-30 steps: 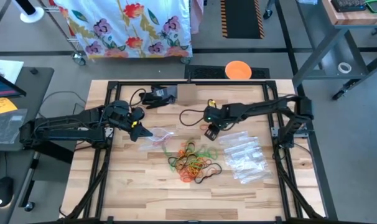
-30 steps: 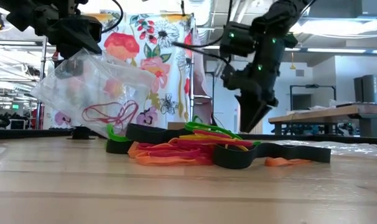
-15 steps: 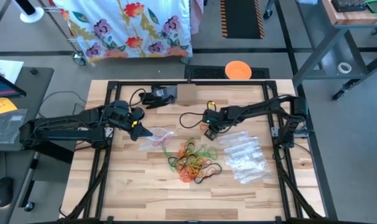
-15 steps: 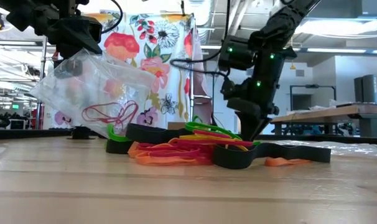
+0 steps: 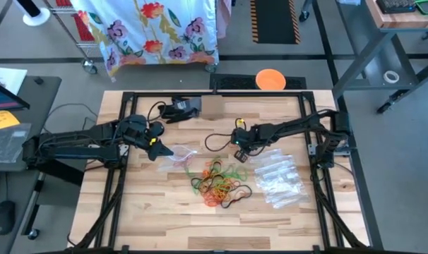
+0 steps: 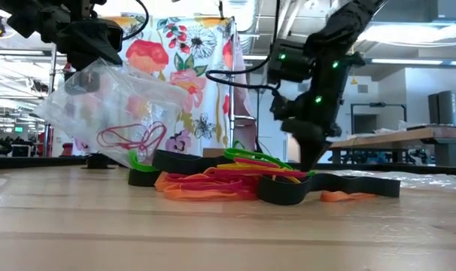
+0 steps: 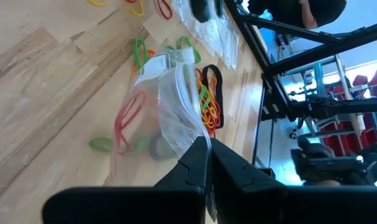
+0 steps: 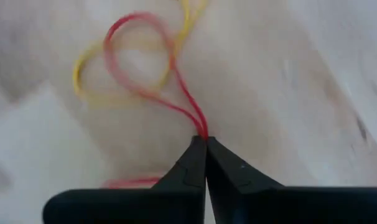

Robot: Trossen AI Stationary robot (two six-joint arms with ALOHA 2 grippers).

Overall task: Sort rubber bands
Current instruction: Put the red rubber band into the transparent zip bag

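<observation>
The right gripper [image 8: 205, 140] has its fingers [image 8: 235, 167] pressed together, pinching a thin red rubber band [image 8: 152, 93] just above the bench [image 5: 150, 212]; a yellow band [image 8: 89, 71] loops beside it. In the high view this gripper [image 5: 241, 151] sits at the upper right edge of the rubber bands [image 5: 217, 183], a tangled heap of red, orange, green, yellow and dark loops mid-bench, too many to count. The left gripper [image 7: 207, 144] has its fingers pressed together on the rim of one clear zip bag [image 7: 176, 109], held lifted off the bench to the heap's left; a red loop lies inside. A stack of clear zip bags [image 5: 276, 178] lies right of the heap.
</observation>
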